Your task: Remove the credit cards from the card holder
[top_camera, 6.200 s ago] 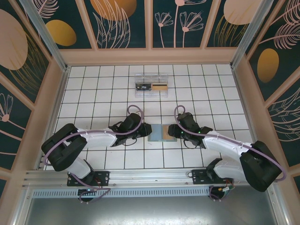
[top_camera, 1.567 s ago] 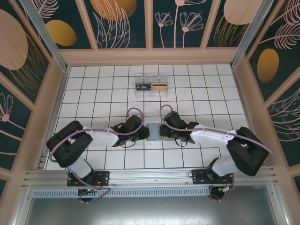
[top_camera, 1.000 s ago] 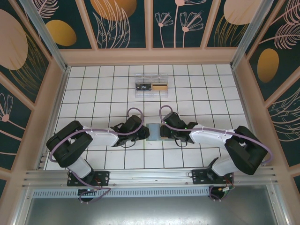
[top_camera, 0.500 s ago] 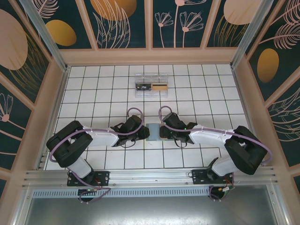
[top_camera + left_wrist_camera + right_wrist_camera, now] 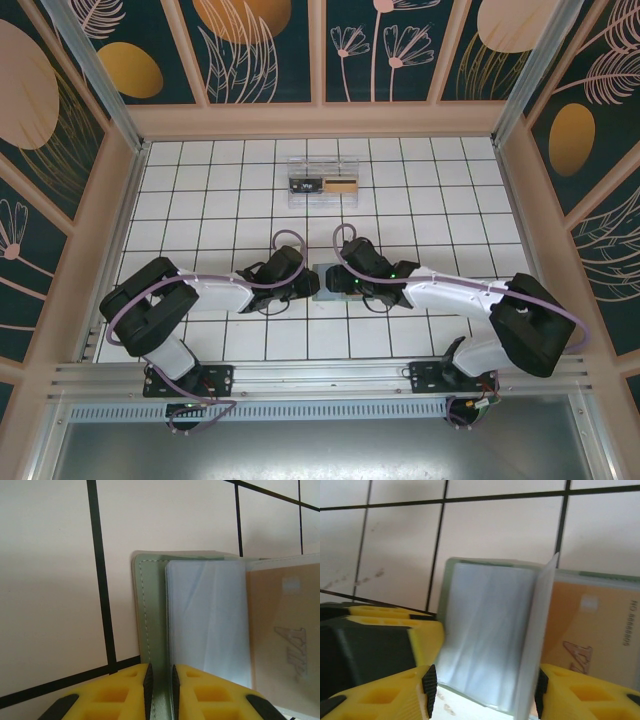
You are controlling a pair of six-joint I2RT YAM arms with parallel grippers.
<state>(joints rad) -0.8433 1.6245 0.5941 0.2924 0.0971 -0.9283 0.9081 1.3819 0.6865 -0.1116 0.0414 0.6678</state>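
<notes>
Currently | card holder (image 5: 150,630) open, tan credit card (image 5: 285,630) inside | left fingers (image 5: 115,690) press down on its edge | right fingers (image 5: 585,690) apart

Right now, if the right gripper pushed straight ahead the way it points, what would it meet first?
Probably the clear plastic sleeve of the grey-green folding card holder, which lies between the open fingers of the right gripper; depth is unclear.

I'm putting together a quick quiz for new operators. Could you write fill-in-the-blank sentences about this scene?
1. The left pincer presses down on the edge of the ___.
2. The right pincer has ___ fingers.
3. The clear box lies on the ___ side of the table, away from the arms.

Missing words: card holder; yellow; far.
</notes>
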